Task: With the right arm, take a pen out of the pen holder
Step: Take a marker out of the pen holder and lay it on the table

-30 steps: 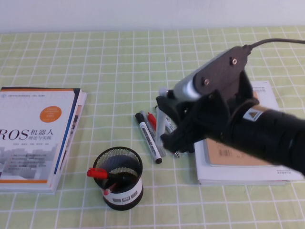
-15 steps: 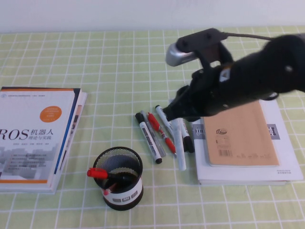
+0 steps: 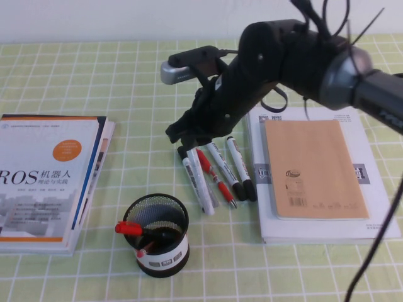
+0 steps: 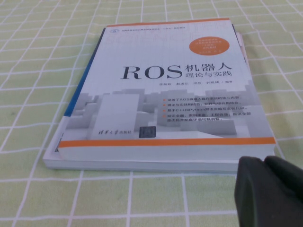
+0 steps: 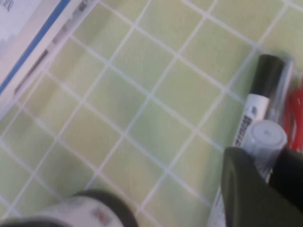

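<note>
The black mesh pen holder [image 3: 164,238] stands near the table's front with a red pen [image 3: 128,227] and a marker in it; its rim [image 5: 97,208] also shows in the right wrist view. My right gripper [image 3: 189,134] hovers at the far end of a row of pens lying on the cloth. It is shut on the top of a clear white pen [image 5: 266,135], which slants down towards the front [image 3: 201,189] over a black-capped marker [image 5: 266,81]. My left gripper [image 4: 265,189] is shut and empty, beside the ROS book [image 4: 165,94].
A red pen [image 3: 216,177] and two markers [image 3: 240,165] lie right of the held pen. A tan notebook [image 3: 312,167] rests on a white book at the right. The ROS book [image 3: 47,179] lies at the left edge.
My right arm has swung left and back from above the notebook to the far end of the pen row. The white pen has moved left with it, over the leftmost marker.
</note>
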`<act>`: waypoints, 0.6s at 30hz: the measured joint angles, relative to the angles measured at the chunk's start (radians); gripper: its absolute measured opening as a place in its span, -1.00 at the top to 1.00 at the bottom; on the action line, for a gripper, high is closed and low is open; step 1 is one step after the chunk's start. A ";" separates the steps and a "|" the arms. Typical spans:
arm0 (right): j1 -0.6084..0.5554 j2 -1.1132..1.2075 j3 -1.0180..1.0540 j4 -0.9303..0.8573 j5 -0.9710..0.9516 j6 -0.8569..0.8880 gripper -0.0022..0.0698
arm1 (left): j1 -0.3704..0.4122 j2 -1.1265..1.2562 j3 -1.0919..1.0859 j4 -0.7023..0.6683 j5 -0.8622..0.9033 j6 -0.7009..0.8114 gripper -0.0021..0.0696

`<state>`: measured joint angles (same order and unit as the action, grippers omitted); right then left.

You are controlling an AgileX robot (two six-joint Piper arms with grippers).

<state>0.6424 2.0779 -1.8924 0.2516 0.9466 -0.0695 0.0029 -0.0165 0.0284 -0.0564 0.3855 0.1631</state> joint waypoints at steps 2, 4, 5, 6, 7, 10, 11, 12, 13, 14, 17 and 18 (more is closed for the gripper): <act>0.000 0.039 -0.047 0.002 0.008 0.000 0.73 | 0.000 0.000 0.000 0.000 0.000 0.000 0.96; 0.000 0.079 -0.094 0.005 0.014 0.000 0.73 | 0.000 0.000 0.000 0.000 0.000 0.000 0.96; 0.000 0.103 -0.118 0.007 0.021 0.000 0.73 | 0.000 0.000 0.000 0.000 0.000 0.000 0.96; 0.000 0.120 -0.139 0.009 0.029 0.000 0.73 | 0.000 0.000 0.000 0.000 0.000 0.000 0.96; 0.000 0.133 -0.156 0.012 0.039 0.000 0.73 | 0.000 0.000 0.000 0.000 0.000 0.000 0.96; 0.000 0.163 -0.184 0.020 0.059 0.000 0.73 | 0.000 0.000 0.000 0.000 0.000 0.000 0.96; 0.000 0.169 -0.187 0.021 0.060 0.000 0.73 | 0.000 0.000 0.000 0.000 0.000 0.000 0.96; 0.000 0.174 -0.189 0.021 0.061 0.000 0.73 | 0.000 0.000 0.000 0.000 0.000 0.000 0.96; 0.000 0.180 -0.191 0.021 0.061 0.000 0.73 | 0.000 0.000 0.000 0.000 0.000 0.000 0.96; 0.000 0.182 -0.193 0.021 0.061 0.000 0.73 | 0.000 0.000 0.000 0.000 0.000 0.000 0.96; 0.000 0.186 -0.193 0.033 0.063 0.000 0.74 | 0.000 0.000 0.000 0.000 0.000 0.000 0.96; -0.002 0.186 -0.195 0.047 0.063 0.000 0.74 | 0.000 0.000 0.000 0.000 0.000 0.000 0.96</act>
<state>0.6406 2.2641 -2.0873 0.2985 1.0099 -0.0695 0.0029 -0.0165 0.0284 -0.0564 0.3855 0.1631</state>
